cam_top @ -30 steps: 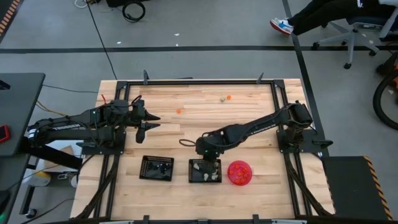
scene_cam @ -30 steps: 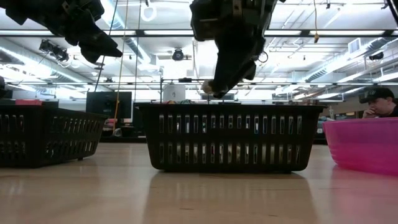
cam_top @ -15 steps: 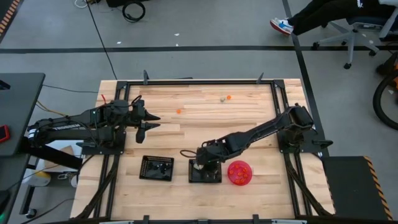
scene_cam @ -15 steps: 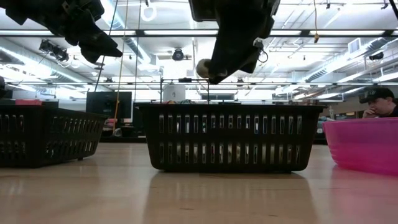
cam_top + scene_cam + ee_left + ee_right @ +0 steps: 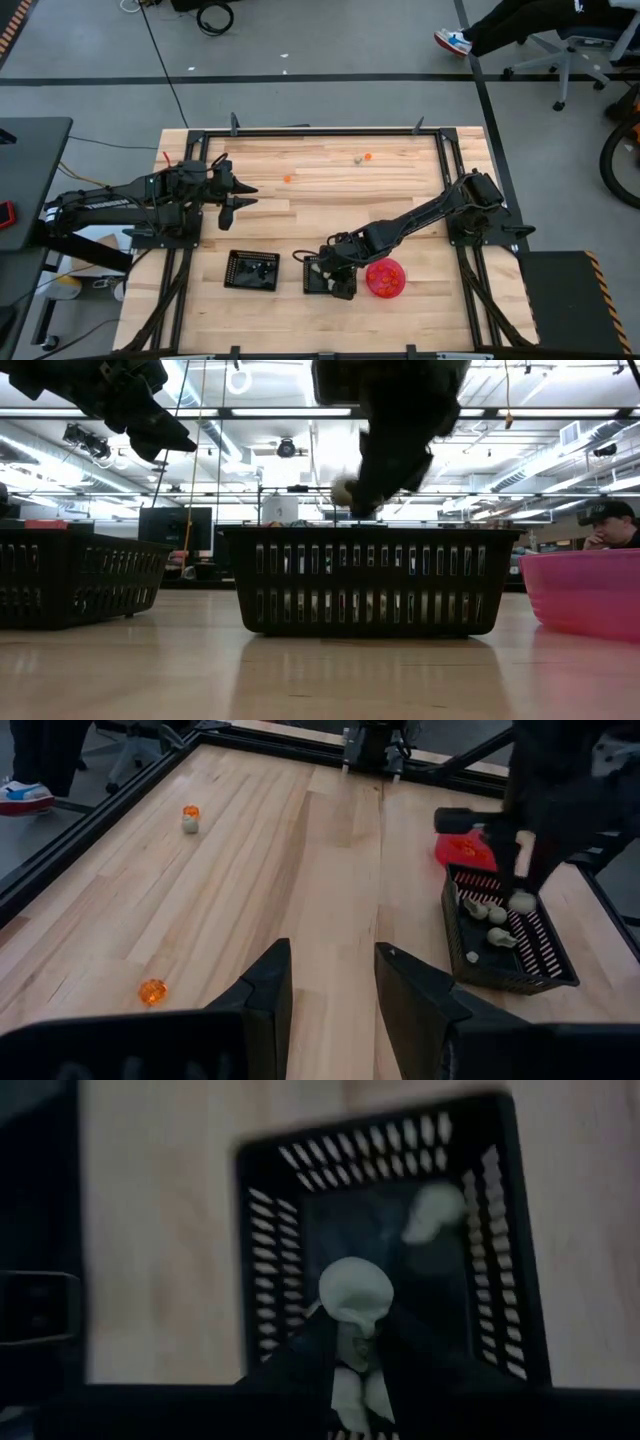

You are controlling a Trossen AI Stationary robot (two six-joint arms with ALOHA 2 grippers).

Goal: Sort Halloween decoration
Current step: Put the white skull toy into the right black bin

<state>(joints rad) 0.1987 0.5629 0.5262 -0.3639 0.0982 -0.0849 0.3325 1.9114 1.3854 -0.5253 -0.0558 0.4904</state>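
Observation:
My right gripper (image 5: 335,272) hovers above the middle black mesh tray (image 5: 312,285), shut on a pale cream trinket (image 5: 355,1288); that trinket also shows in the low view (image 5: 343,490), above the tray's rim (image 5: 370,532). More pale trinkets (image 5: 490,915) lie in this tray. On the far part of the table lie an orange trinket (image 5: 288,178) and an orange and pale pair (image 5: 362,157). My left gripper (image 5: 238,196) waits open above the table's left part, touching nothing. My right gripper pinches the pale cream trinket's lower part (image 5: 352,1308) between its two fingertips (image 5: 315,1335). The fingers come from above, pointing down. The trinket is lifted clear above the tray (image 5: 270,1230), its rounded top standing out past the fingertips.
A second black mesh tray (image 5: 252,270) with dark trinkets stands left of the middle one. A round pink bowl (image 5: 386,278) sits close on its right. A black frame (image 5: 320,132) borders the table. A seated person (image 5: 605,525) shows in the room behind.
My right gripper has moved toward the table's near edge, from the middle tray's far side to above the tray, carrying the pale trinket with it and staying shut on it. The left arm has kept still.

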